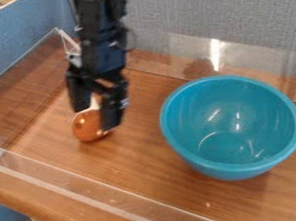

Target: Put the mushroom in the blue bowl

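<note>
now one gripper [94, 101], jaws apart, straddles one mushroom [89, 127] beside one blue bowl [233, 126].

The arm comes down from the top of the picture as a black column, left of centre, and stands nearly upright. Its gripper [95, 106] points straight down and hangs low, close to the table. The jaws stand wide open, one black finger [112, 109] to the right and the other to the left. Whether the fingertips touch anything is hard to tell from this angle.
</note>
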Robot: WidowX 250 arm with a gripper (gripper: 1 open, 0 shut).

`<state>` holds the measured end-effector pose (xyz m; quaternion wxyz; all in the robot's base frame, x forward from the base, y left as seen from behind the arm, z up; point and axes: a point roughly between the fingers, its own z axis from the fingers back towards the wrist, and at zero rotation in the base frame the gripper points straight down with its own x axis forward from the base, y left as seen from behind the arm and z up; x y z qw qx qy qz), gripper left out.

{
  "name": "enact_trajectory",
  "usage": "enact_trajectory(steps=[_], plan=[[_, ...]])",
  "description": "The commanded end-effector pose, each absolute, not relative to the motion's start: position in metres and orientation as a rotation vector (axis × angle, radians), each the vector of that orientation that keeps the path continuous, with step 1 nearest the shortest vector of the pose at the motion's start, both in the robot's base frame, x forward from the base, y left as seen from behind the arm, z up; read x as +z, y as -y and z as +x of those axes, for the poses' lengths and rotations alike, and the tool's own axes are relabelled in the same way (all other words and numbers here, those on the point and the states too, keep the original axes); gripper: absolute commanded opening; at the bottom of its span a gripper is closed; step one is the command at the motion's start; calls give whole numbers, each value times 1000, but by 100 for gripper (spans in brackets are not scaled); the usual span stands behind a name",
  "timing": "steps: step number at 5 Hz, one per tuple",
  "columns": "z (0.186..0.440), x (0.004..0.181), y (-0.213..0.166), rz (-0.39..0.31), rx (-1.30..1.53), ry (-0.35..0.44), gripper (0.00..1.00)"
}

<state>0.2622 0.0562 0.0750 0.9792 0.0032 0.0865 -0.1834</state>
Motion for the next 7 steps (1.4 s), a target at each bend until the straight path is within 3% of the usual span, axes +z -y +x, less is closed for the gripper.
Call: enact_trajectory(steps=[1,7], plan=[[269,73,-70,20,-396,-142,100],[270,44,-75,-1,-432,-161,100]])
